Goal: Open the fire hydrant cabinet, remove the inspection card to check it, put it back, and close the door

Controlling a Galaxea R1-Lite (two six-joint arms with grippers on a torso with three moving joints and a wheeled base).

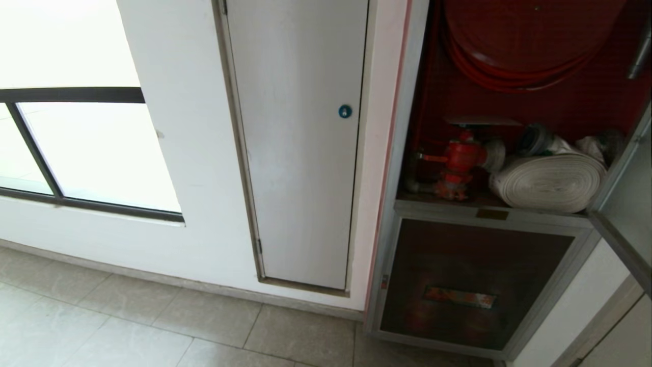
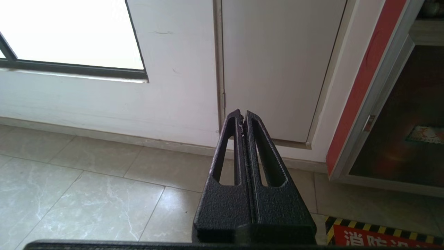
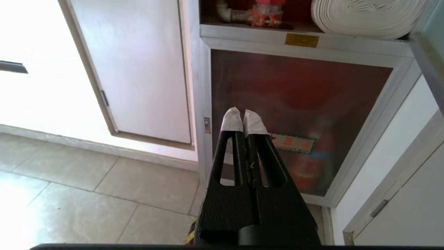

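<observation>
The fire hydrant cabinet [image 1: 402, 153] stands at the right of the head view, silver-framed, its upper compartment open and showing the red interior. The door [image 1: 629, 204] is swung out at the far right edge, seen edge-on; its edge also shows in the right wrist view [image 3: 428, 41]. The inspection card is out of view. Neither arm shows in the head view. My left gripper [image 2: 241, 116] is shut and empty, held low over the floor tiles facing the wall. My right gripper [image 3: 242, 114], with white-taped tips, is shut and empty, facing the cabinet's lower dark panel [image 3: 298, 104].
Inside the cabinet are a red hose reel [image 1: 519, 46], a red valve [image 1: 458, 163] and a white rolled hose [image 1: 550, 181]. A plain grey-white door with a blue lock [image 1: 345, 111] is left of the cabinet, then a window [image 1: 76, 153]. A hazard-striped floor marking [image 2: 381, 236] lies below.
</observation>
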